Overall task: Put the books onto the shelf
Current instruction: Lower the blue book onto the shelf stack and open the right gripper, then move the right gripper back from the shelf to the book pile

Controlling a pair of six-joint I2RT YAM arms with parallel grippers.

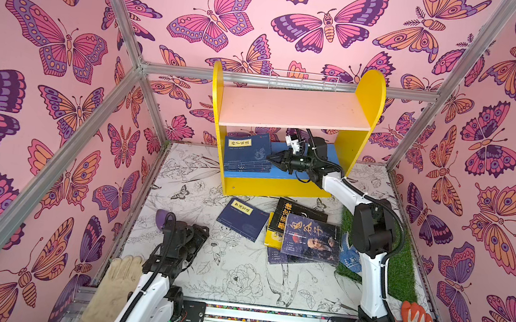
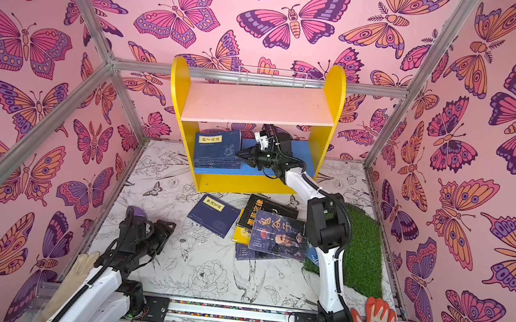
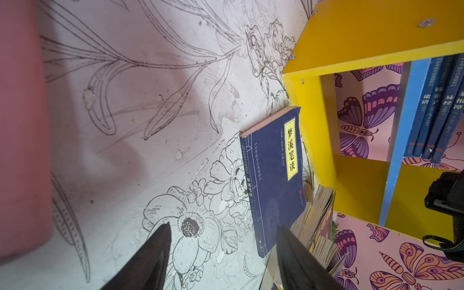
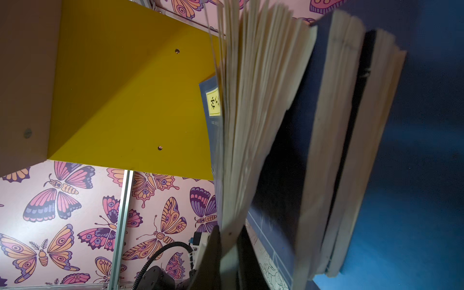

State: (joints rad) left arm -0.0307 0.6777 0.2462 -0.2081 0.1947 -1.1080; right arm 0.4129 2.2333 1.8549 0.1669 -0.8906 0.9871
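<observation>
Pinches a few pages of the top book [image 1: 244,148] with the right tool [image 1: 270,159], nearly closed, atop the stack [image 1: 246,163] lying flat on the shelf's [image 1: 363,94] blue board [image 1: 241,175]. Holds the left tool [image 3: 223,226] wide and empty above the bench [image 1: 235,276], near a navy book [image 1: 243,218]. Leaves a pile [image 1: 310,238] on the bench too. Could tear pages or drag the stack off the board if drawn back without letting go. Only from the right wrist: fanned pages between the fingers [image 4: 212,263]. Only from the left wrist: the stack's spines.
</observation>
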